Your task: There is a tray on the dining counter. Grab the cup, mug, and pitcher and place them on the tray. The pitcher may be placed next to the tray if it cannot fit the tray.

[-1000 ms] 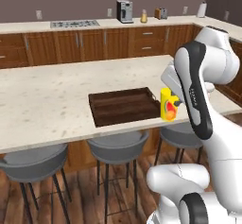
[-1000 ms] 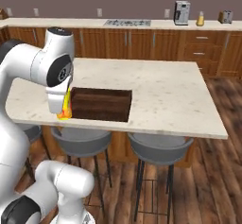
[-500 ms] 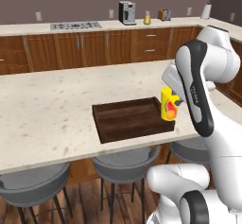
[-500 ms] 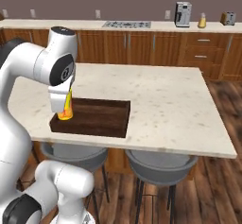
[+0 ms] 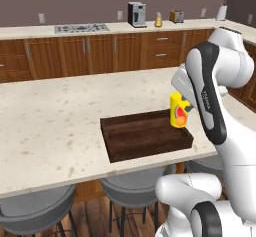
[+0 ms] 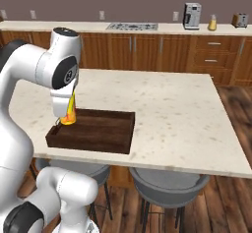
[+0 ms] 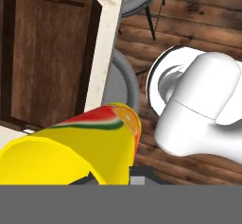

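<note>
Beige stone dining counter [image 5: 55, 116] bears wooden tray [image 5: 145, 136]; kitchen cabinets [image 5: 100, 51] behind.

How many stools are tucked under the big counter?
2 show in the right base view: one stool below the tray, another to its right. More may be hidden behind the robot's body or past the picture's edge.
</note>
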